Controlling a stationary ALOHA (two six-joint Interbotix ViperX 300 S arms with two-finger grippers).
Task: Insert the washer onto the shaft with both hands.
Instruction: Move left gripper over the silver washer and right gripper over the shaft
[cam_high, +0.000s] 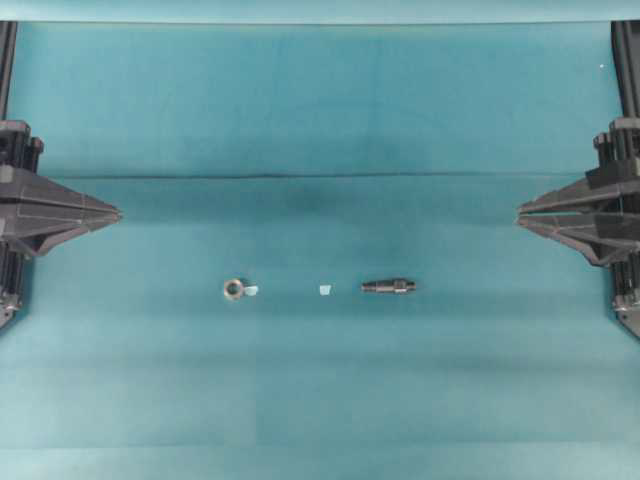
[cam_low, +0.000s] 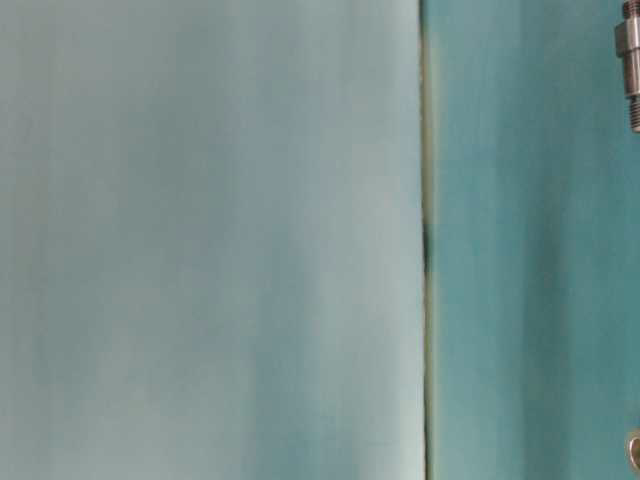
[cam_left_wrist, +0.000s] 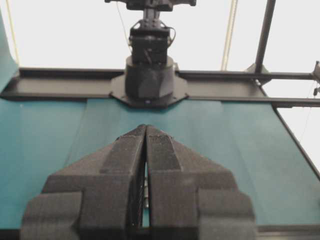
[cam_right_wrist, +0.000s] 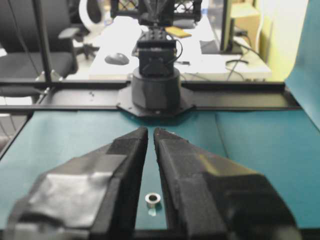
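The teal cloth-covered surface (cam_high: 320, 100) is seen from overhead, with both arms parked at its side edges. The black, pointed, triangular-jawed left end effector (cam_high: 116, 213) is shown at the left edge, its tip directed toward the centre; in its wrist view (cam_left_wrist: 145, 129) the jaws are pressed together and nothing is held. The matching black right end effector (cam_high: 520, 216) is shown at the right edge, tip facing inward; in its wrist view (cam_right_wrist: 151, 131) only a thin slit is left between the jaws, so it is taken as slightly open and empty.

The tiny silvery-grey metal washer (cam_high: 233, 289), a thick ring with a round hole, is laid flat on the surface, well apart from the left end effector, forward of and below its tip in the overhead view. It is also seen through the slit of the right end effector (cam_right_wrist: 152, 199). The short dark grey stepped metal shaft (cam_high: 388, 287) is laid on its side, level with the washer, well apart from the right end effector; it appears again at the table-level view's upper right edge (cam_low: 630, 60). Two small pale blue-white scraps are noted: one just beside the washer (cam_high: 252, 291), one between washer and shaft (cam_high: 324, 290).
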